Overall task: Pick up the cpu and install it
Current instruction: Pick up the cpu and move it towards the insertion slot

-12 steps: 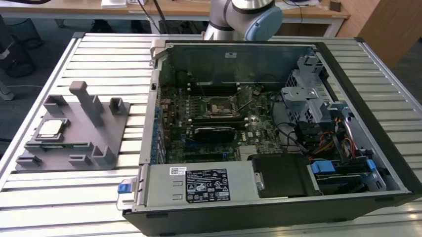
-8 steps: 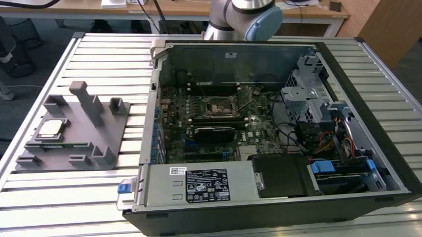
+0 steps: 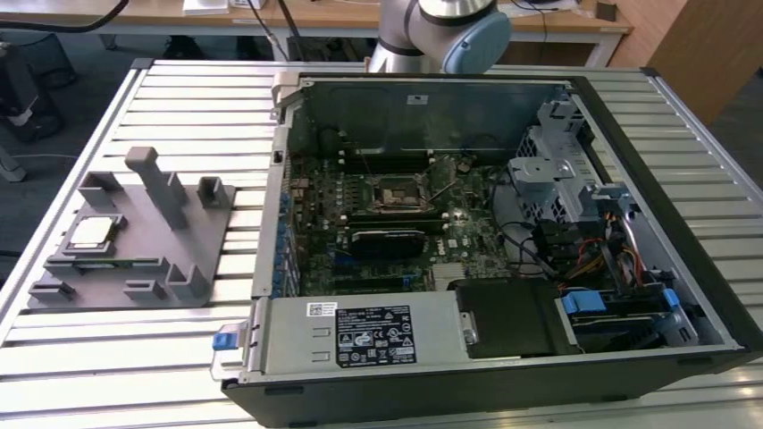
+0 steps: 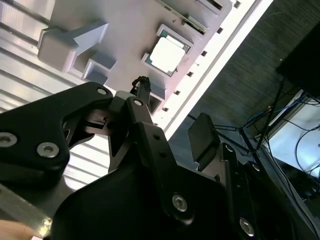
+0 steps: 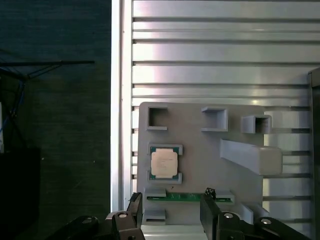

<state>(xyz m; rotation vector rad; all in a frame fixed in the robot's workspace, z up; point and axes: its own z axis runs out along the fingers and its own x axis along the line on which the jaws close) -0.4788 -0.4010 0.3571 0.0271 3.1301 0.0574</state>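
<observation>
Hangs with tool (image 5: 171, 196) spread open, empty, above the cpu (image 5: 164, 163) in grey tray (image 5: 200, 145); likely needs centring on its edges, level descent, gentle close.

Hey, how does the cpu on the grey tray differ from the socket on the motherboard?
The cpu is pale and silvery; the socket is dark with a metal frame. The cpu lies on the grey tray outside the case; the socket sits on the motherboard inside that open case. Both are square and lie flat.
</observation>
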